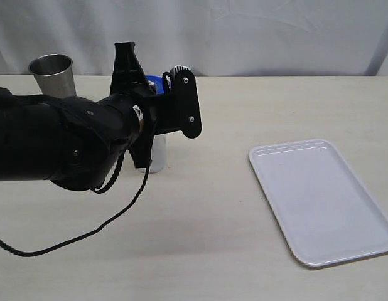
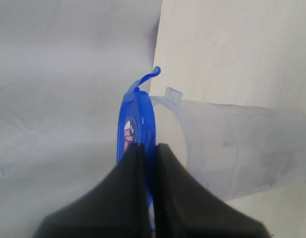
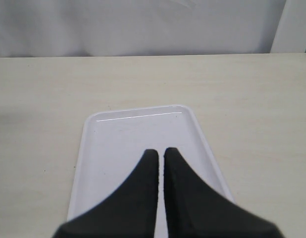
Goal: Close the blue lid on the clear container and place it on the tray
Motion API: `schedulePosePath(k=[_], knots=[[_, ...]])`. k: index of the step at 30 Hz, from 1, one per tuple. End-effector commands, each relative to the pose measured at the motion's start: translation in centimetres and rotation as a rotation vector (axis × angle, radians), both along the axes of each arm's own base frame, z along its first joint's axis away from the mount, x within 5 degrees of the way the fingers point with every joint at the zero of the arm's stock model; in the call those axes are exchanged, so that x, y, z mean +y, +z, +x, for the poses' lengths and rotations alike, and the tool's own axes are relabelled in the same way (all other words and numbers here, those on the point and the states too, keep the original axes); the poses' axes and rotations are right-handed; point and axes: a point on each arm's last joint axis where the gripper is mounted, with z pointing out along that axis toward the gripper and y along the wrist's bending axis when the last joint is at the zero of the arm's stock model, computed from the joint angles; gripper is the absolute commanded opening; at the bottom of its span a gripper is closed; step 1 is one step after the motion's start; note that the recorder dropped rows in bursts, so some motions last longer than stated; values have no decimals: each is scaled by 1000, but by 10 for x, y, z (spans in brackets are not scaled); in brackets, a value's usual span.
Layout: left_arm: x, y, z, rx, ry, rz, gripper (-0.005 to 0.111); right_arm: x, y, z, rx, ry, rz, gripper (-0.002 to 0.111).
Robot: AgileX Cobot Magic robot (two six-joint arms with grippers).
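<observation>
The blue lid (image 2: 138,114) is pinched edge-on in my left gripper (image 2: 149,145), which is shut on it. The lid sits against the rim of the clear container (image 2: 232,148), one tab curling off its far edge. In the exterior view only a sliver of the blue lid (image 1: 153,81) shows above the left arm. Below the arm shows the base of the clear container (image 1: 158,158), standing on the table. The white tray (image 1: 319,200) lies flat at the right with nothing on it. My right gripper (image 3: 161,151) hovers over the tray (image 3: 123,134), shut on nothing.
A steel cup (image 1: 54,74) stands at the back left of the table, behind the left arm. A black cable (image 1: 87,235) loops from the left arm over the table's front. A white curtain closes off the back.
</observation>
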Motion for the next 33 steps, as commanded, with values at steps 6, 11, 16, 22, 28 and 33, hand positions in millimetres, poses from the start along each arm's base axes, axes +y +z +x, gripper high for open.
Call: schedulePosePath(k=[6,11,16,22,28,33], knots=[[4,-7,-6,38,8,-10,0,0,0,0,-4,1,1,4],[5,-8,-6,45,16,-16,0,0,0,0,-4,1,1,4],[4,-8,-6,47,12,-18,0,0,0,0,-4,1,1,4],[3,-8,-7,58,4,-44,0,0,0,0,-4,1,1,4],[4,3,-10,50,-7,-91,0,0,0,0,-4,1,1,4],[7,14,-11,26,-3,-113,0,0,0,0,-4,1,1,4]])
